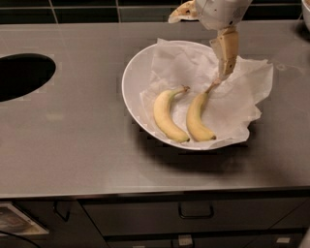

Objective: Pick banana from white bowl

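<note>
The white bowl sits on the grey counter, lined with crumpled white paper. Two yellow bananas lie side by side in it. The banana is the slimmer one on the right, and its long pale stem points up and to the right. A plumper banana with a short hooked stem lies to its left. My gripper hangs from the top of the view over the bowl's far right side. Its tip is right at the end of the banana's stem.
A dark round opening is cut into the counter at the left. Drawer fronts with handles run below the counter's front edge. A white object shows at the top right corner. Dark tiles back the counter.
</note>
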`<state>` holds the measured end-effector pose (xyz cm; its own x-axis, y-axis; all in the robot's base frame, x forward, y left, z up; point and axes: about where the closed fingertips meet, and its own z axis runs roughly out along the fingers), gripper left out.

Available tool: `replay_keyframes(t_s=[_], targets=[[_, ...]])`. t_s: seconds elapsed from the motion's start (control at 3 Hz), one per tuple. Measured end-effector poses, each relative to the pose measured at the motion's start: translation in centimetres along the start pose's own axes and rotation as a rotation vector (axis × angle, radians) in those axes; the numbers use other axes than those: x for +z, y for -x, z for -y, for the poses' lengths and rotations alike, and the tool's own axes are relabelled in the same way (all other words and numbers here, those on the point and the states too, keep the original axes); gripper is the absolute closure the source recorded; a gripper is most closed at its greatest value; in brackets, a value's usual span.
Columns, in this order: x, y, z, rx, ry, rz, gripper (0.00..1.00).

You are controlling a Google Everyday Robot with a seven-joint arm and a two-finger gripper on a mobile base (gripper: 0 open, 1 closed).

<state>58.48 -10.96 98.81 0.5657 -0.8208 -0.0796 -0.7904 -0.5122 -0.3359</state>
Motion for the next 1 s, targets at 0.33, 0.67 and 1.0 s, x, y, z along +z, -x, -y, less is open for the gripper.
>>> replay_keyframes(t_s=[0.33,0.67,1.0], targets=[[-0.1,-0.1,-1.5,0.025,0.013,0.003,0.0],[0.3,0.2,-3.3,0.036,0.056,0.012,0.0],[1.9,0.5,-3.9,0.02,0.09,0.048,0.0]])
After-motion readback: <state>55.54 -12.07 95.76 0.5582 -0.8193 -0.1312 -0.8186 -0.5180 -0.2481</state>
